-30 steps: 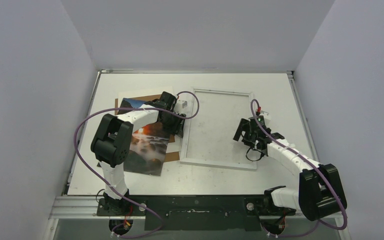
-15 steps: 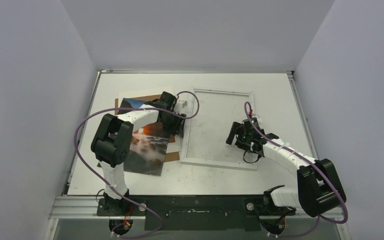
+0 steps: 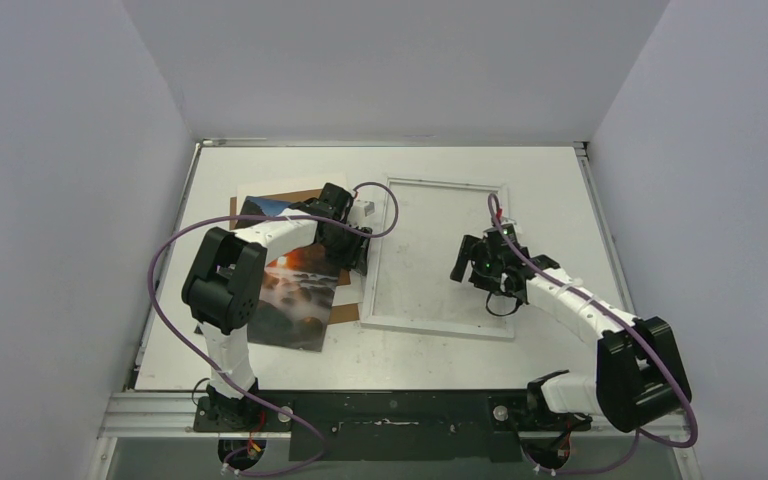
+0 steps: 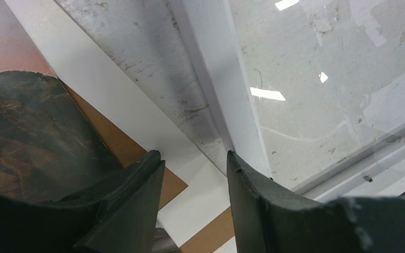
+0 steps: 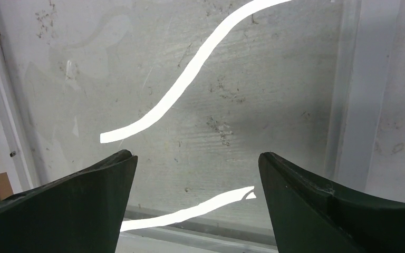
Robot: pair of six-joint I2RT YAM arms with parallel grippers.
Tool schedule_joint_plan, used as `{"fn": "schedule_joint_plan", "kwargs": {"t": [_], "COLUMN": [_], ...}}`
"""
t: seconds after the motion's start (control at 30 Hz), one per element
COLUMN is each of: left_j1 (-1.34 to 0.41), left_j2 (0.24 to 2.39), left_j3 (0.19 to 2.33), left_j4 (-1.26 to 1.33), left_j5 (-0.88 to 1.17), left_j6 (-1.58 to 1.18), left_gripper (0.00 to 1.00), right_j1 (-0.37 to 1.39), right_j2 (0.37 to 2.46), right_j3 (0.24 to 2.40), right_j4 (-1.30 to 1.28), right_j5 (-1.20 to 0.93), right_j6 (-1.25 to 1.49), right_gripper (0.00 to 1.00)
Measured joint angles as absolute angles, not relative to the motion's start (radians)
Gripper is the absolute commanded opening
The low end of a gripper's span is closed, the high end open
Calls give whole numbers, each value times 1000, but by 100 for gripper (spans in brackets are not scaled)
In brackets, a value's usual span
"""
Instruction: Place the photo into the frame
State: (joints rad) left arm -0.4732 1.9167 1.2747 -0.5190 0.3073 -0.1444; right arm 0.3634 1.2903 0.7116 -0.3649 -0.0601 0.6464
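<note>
Top external view, from the left: the photo (image 3: pixel 295 295) lies flat on a brown board (image 3: pixel 346 312) on the desk (image 3: pixel 550 180), just left of the frame (image 3: pixel 438 184) and outside it. My left end effector (image 3: pixel 355 255) hangs at the frame's left rail, fingers partly spread, gripping nothing I can see. My right end effector (image 3: pixel 465 262) hovers over the frame's glass, spread wide and empty.

Even, diffuse white light fills the overhead view; shadows there are short and soft. In the right wrist view, bright curved streaks of glare cross the frame (image 5: pixel 274 95) from upper right to lower left. The left wrist view has small glints at upper right, and the left gripper (image 4: pixel 194 157) along the bottom edge looks soft, perhaps out of focus.
</note>
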Motion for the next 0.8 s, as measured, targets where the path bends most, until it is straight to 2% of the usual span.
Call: {"fn": "schedule_joint_plan", "kwargs": {"t": [0.27,0.47,0.6,0.67,0.8], "left_j1": [-469,-464,-455,-448,-435], "left_j2": [1917,1917,1917,1916,1911], "left_j3": [1277,1286,1297,1299,1308], "left_j4": [-529,-542,-552,-558,-582], "left_j5": [331,361,381,387,401], "left_j6": [-145,-146,-145,-145,-141], "left_gripper": [47,48,51,51,56], "right_j1": [446,464,461,457,453], "right_j2": [1309,1252,1173,1143,1081], "right_j3": [692,776,849,860,836], "right_j4": [-362,-450,-495,-531,-623], "right_j5": [-69,-52,-13,5,23], "right_j6": [659,663,662,666,719], "right_gripper": [90,100,100,95,94]}}
